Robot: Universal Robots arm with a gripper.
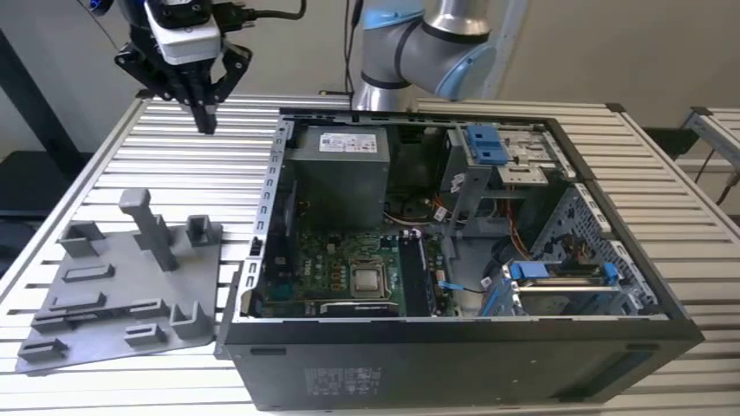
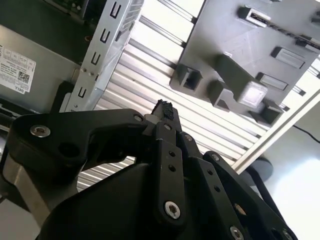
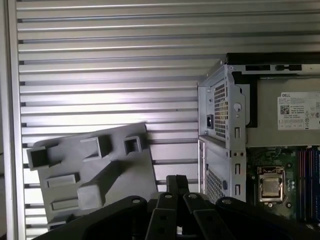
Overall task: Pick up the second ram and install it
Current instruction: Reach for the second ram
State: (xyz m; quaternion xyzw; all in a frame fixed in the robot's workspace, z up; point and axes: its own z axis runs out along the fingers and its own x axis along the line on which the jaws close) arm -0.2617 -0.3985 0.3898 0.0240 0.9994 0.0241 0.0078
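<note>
Nearest in the exterior view, the open computer case lies on the slatted table, with a grey moulded holder just beside it on that view's left. Inside, long dark memory slots run beside the processor. The second ram cannot be told apart from them. Farthest back, the gripper hangs above the table, its fingertips clenched together.

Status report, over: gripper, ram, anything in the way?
Gripper shut, empty, above table, outside case. Ram: cannot tell it from motherboard slots. Nothing near gripper in the way.
</note>
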